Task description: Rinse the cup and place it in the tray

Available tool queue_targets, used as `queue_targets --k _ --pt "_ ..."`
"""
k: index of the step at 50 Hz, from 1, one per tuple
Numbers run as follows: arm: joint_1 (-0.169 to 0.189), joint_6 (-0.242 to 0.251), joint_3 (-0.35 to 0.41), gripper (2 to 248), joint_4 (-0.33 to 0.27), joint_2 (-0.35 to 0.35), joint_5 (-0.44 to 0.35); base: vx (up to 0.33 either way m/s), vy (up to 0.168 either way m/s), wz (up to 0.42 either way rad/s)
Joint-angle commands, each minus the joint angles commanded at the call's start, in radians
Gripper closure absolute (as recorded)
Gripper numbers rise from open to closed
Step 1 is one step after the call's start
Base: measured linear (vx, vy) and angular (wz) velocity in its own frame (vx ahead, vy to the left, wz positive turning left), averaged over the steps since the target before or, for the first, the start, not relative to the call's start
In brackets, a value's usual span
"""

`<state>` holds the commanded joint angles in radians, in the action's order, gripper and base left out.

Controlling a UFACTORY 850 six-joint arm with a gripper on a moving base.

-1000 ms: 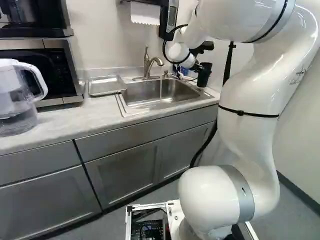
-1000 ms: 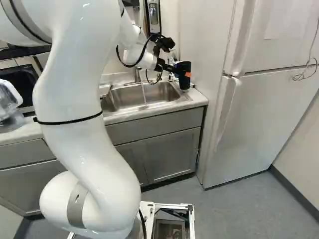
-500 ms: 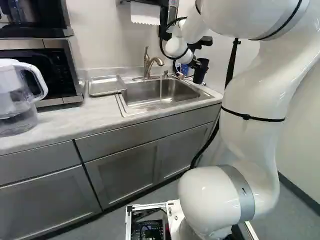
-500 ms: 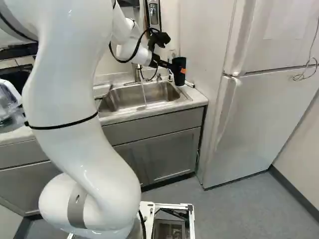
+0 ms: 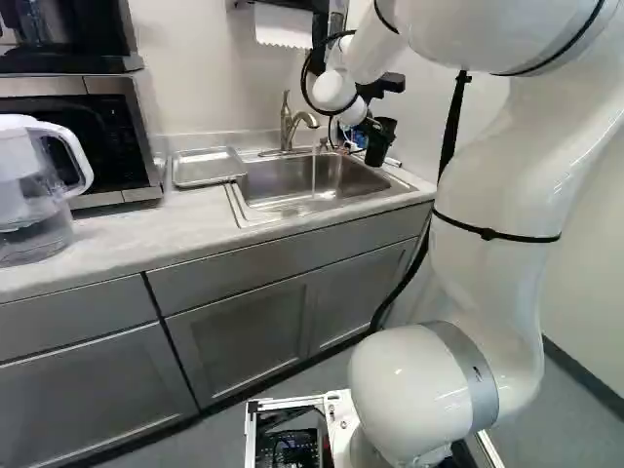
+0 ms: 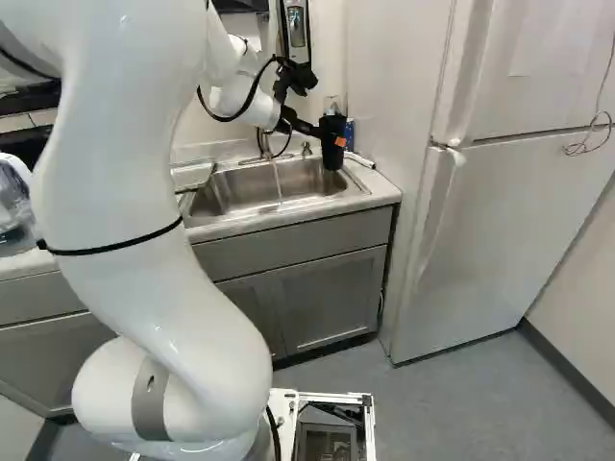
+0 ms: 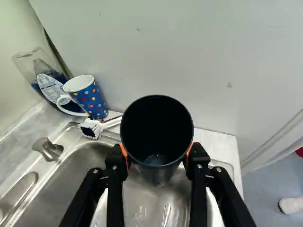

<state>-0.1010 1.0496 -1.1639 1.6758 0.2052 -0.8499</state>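
Landmark: sink [image 5: 268,200]. We had our arm [image 6: 120,192] raised from its base joint in a tall bend, its forearm slanting down to a wrist above the sink's back edge. Our gripper [image 6: 336,140] reached out from there towards the refrigerator [image 6: 500,221], its two fingers closed on opposite sides of the black cup [image 7: 157,113]. We noted the cup roughly upright, mouth up, above the sink's refrigerator-side end. Water [image 6: 278,178] ran from the faucet [image 5: 287,125] into the sink, apart from the cup. The metal tray [image 5: 207,167] lay beside the sink's opposite end.
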Motion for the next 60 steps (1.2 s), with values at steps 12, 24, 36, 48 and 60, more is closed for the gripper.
queue_targets --k 12,24,36,48,60 --pt "-0.027 0.0 0.012 126 0.005 -0.01 0.0 0.0 0.0 0.0" --pt "-0.052 0.068 0.022 126 0.005 -0.019 0.0 0.0 0.0 0.0" --pt "-0.074 0.138 0.032 126 0.005 -0.028 0.0 0.0 0.0 0.0" --pt "-0.093 0.138 0.04 126 0.007 -0.036 0.0 0.0 0.0 0.0" --pt "-0.113 0.138 0.047 126 0.009 -0.042 0.0 0.0 0.0 0.0"
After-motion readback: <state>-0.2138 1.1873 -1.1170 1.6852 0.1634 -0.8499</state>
